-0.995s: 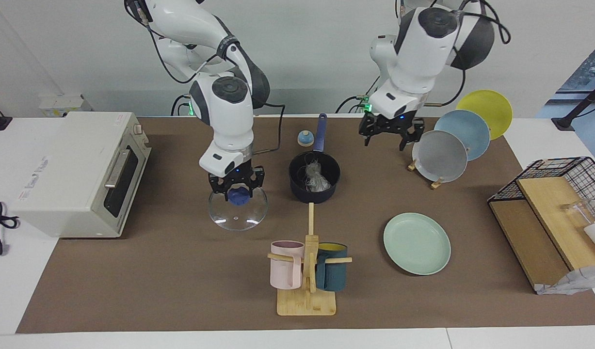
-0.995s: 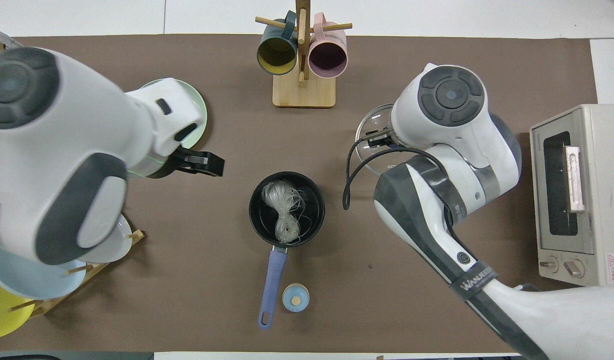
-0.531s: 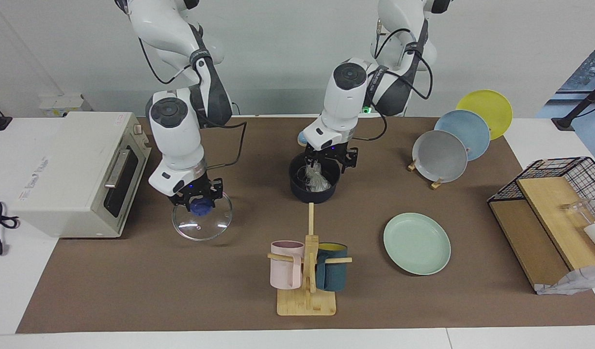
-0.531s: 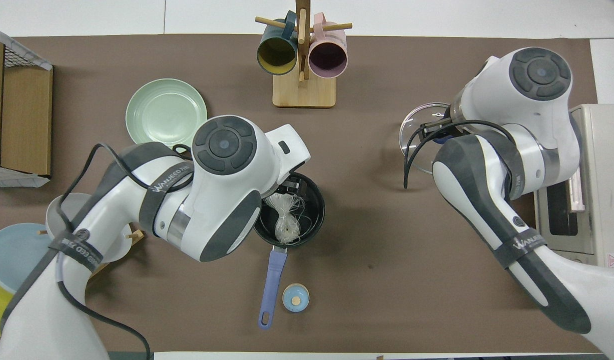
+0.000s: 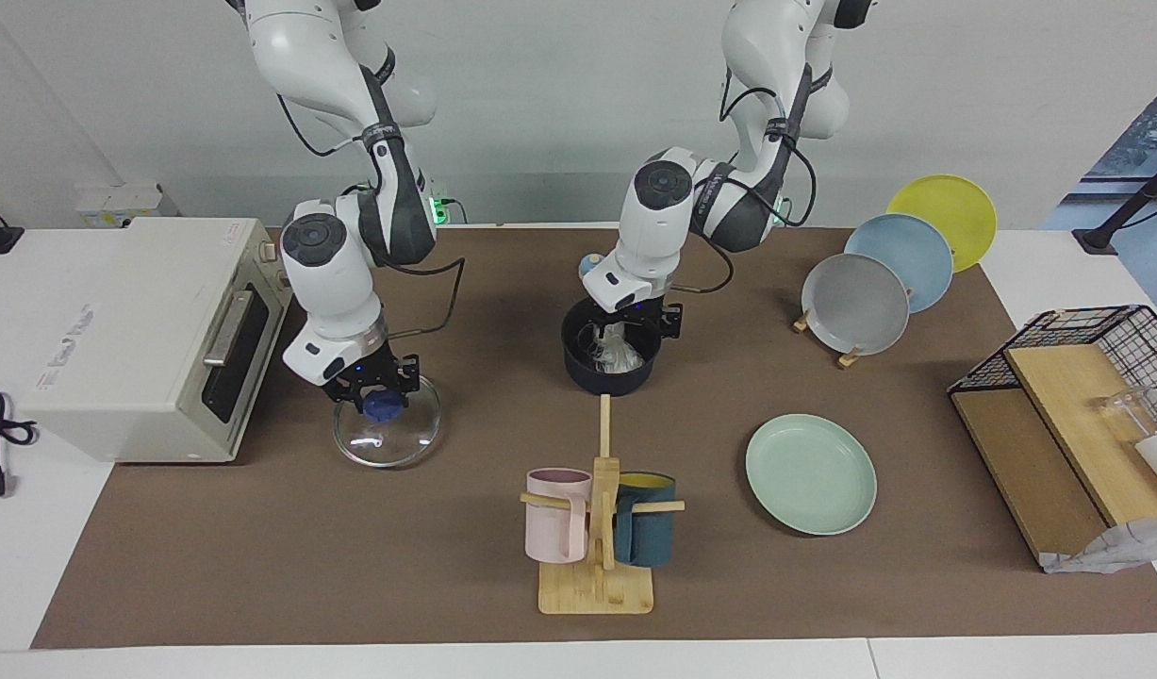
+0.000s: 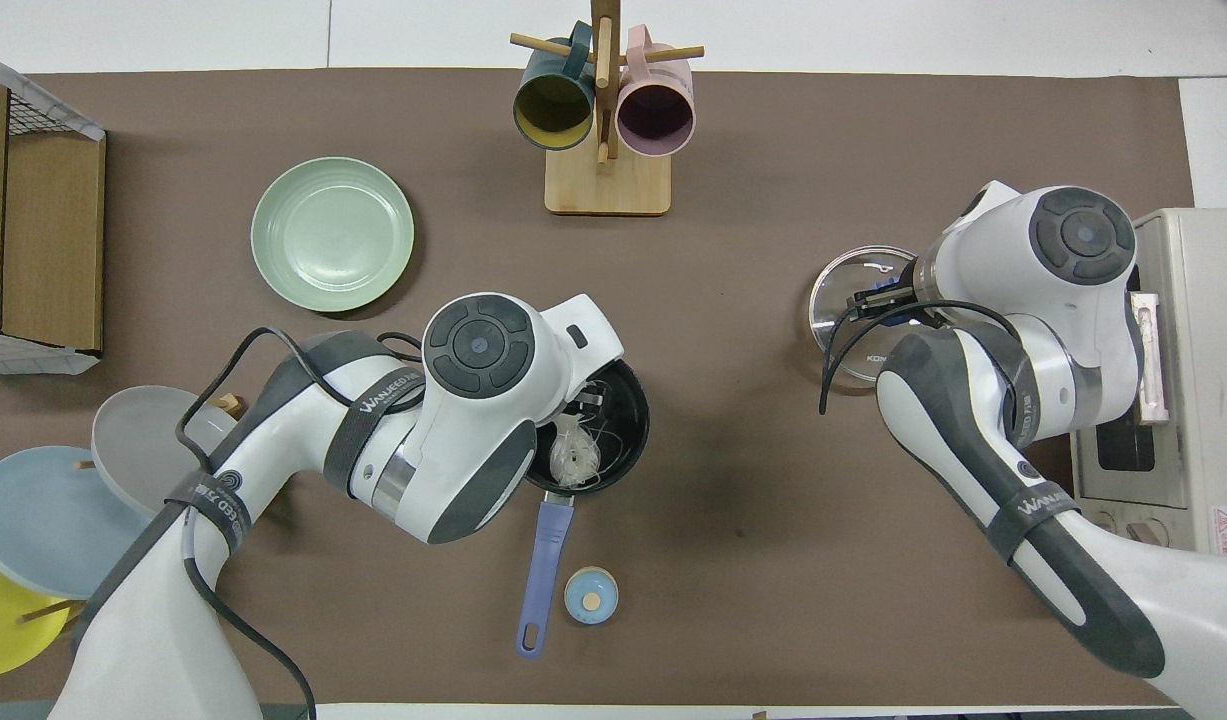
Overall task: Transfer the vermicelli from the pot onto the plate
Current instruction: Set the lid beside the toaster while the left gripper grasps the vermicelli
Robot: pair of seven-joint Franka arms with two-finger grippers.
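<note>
**Glassy noodles sat in the pot with the left arm's jaws over them**

Glassy, whitish vermicelli [image 5: 618, 351] lay inside the dark navy pot [image 5: 578, 370], which stood mid-table with its blue handle [image 6: 543, 570] pointing toward the robots. The left gripper [image 5: 625, 330] was at the pot's mouth over the noodles, its jaws spread wide; whether they touched the noodles I could not tell. Toward the right arm's end of the table, the right gripper [image 5: 378, 396] had its jaws closed on the blue knob [image 5: 381, 406] of the clear glass lid [image 5: 387, 436], just in front of the toaster oven [image 5: 135, 330]. The mint-green plate [image 5: 810, 473] sat bare, farther from the robots than the pot and toward the left arm's end, beside the wooden mug rack [image 5: 597, 585].
</note>
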